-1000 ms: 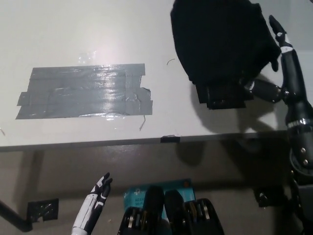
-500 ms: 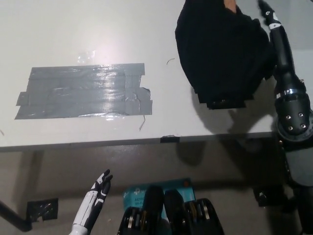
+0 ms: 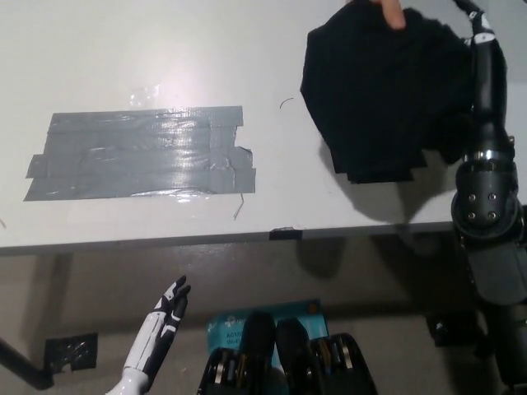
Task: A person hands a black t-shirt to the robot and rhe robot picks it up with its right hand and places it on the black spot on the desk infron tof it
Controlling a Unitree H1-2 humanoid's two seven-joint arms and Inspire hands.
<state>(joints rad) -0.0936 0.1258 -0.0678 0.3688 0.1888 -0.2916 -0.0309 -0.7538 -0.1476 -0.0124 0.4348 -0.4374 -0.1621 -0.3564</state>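
black t-shirt [image 3: 375, 99] bunched over desk [image 3: 123, 58] far right, person's fingertip [image 3: 393, 15] on top edge. soft, limp, light; grab a thick fold. right hand [image 3: 476, 18] grip unclear; left hand [image 3: 169, 303] low, fingers apart.

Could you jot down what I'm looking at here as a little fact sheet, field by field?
Table: pale desk
Marked spot: black patch, right part of the desk, the shirt over it
Cloth: black t-shirt, bunched, at the desk's far right
Person: fingertips at the shirt's top edge
Right hand: black, at the shirt's right edge; grip not visible
Left hand: white, resting low below the desk edge, fingers apart
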